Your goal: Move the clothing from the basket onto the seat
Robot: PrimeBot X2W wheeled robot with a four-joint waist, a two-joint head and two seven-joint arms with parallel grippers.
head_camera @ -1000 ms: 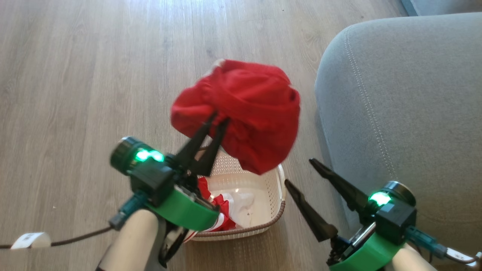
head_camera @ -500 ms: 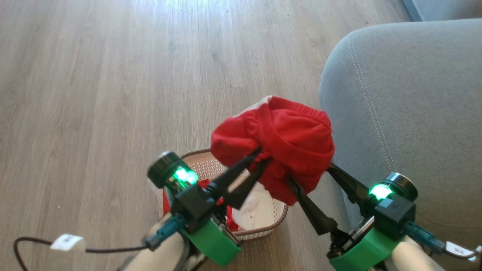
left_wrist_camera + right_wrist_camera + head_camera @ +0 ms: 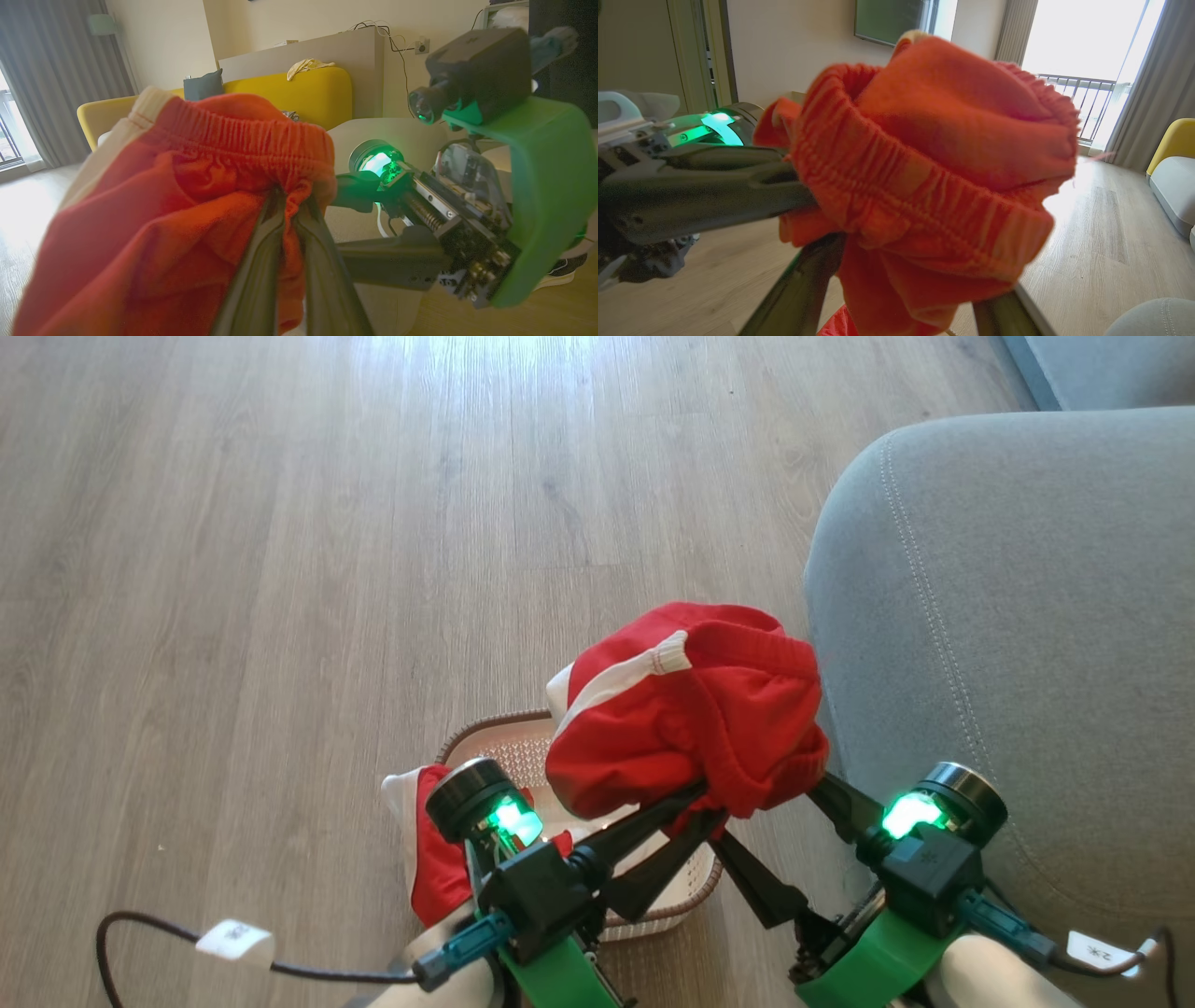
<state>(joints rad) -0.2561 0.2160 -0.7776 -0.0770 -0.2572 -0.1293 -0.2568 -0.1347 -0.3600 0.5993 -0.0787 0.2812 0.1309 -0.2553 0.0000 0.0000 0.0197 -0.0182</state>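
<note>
A red garment (image 3: 691, 719) was held bunched above the basket (image 3: 504, 733), just beside the seat (image 3: 1027, 616), its fabric pinched between the clenched fingers of the left gripper (image 3: 708, 805). The right gripper (image 3: 767, 810) was spread wide, the cloth hanging between its fingers. A second garment (image 3: 434, 859) was draped over the basket's rim.

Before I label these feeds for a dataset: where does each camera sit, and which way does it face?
Head view: on the head, looking down at floor, basket, seat; left gripper shut on the lifted garment, right gripper open around it.
Left wrist view: on that wrist, looking along its pinched fingers, past the garment, toward a yellow sofa.
Right wrist view: on that wrist, facing a bright window; its spread fingers flank the garment.
Shared: both wrist views show the garment and the other arm's gripper.
</note>
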